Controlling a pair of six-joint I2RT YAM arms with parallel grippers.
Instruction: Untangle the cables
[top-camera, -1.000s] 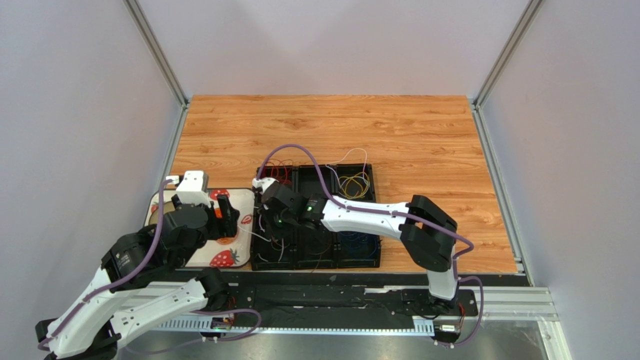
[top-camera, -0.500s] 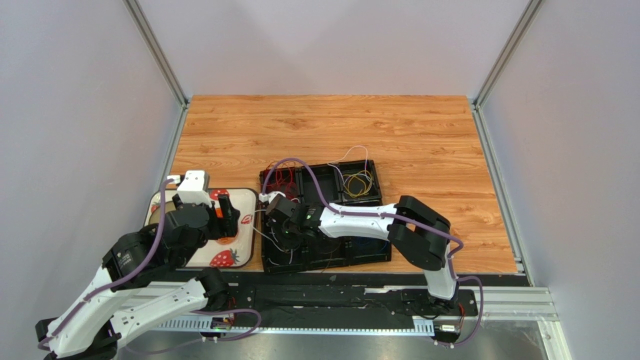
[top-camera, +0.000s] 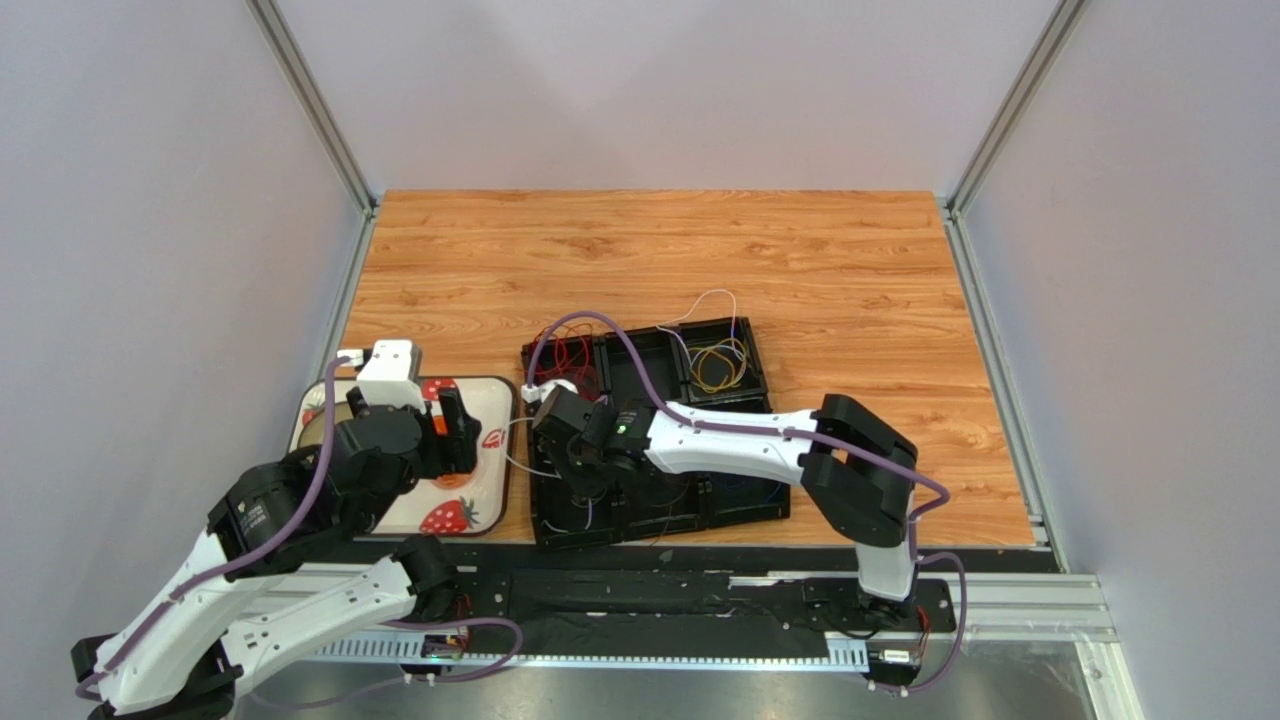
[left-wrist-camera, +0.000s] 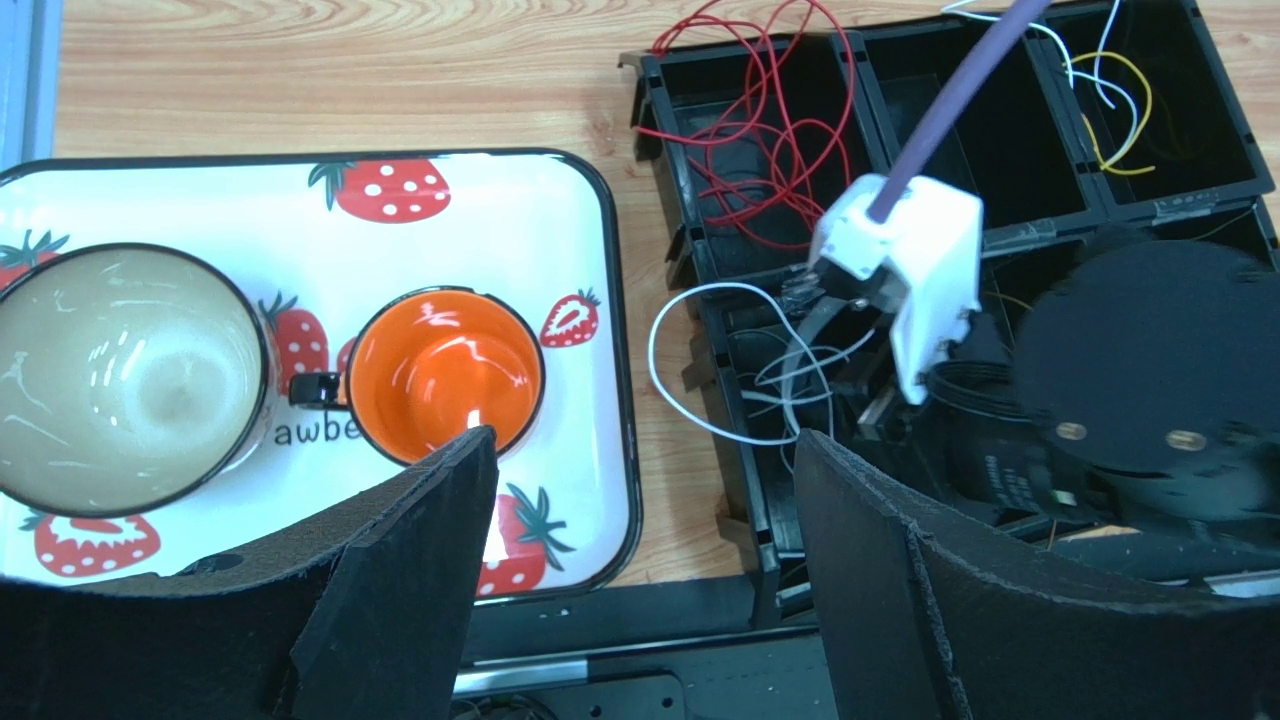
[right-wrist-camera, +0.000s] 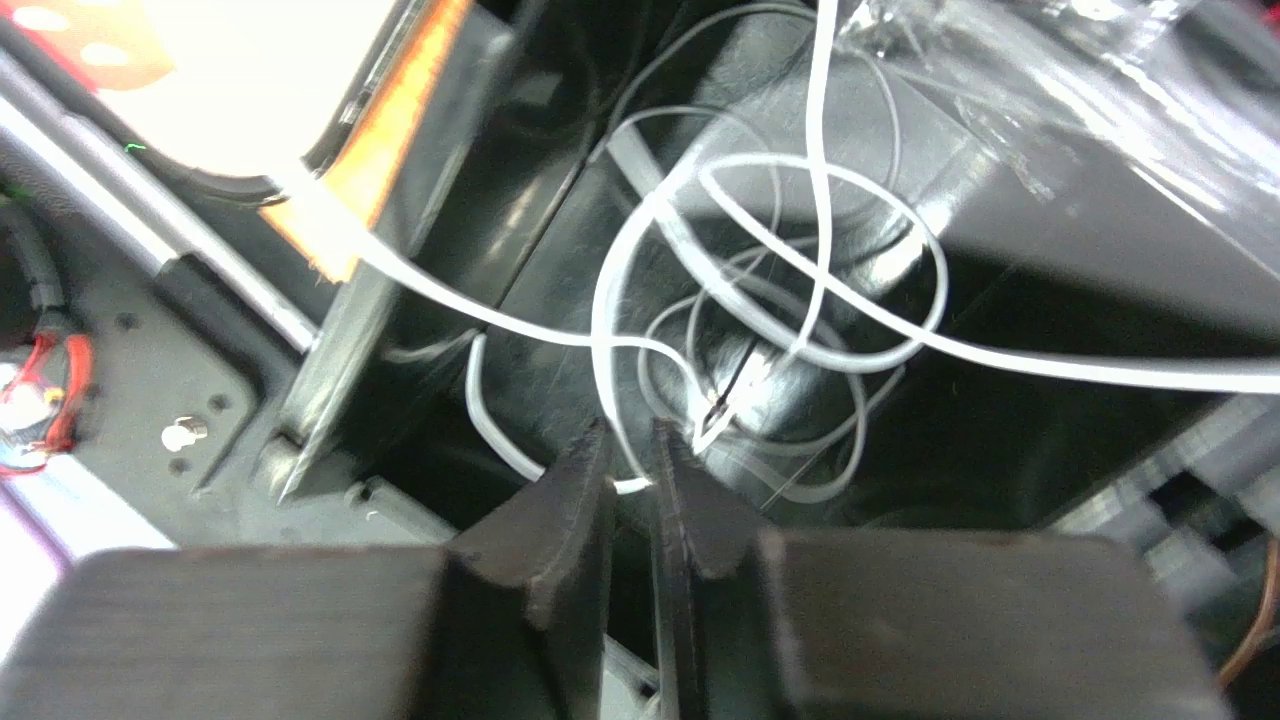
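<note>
Two sets of jaws in view. Left jaws are hanging wide open, holding nothing, over the strawberry tray (left-wrist-camera: 496, 210) at the table's (top-camera: 842, 255) near-left corner. Cables (left-wrist-camera: 766, 150) are lying in the black bin (top-camera: 736, 495) mid near edge. Right jaws are just opening at a white cable (right-wrist-camera: 822, 135) there, nearly closed.
</note>
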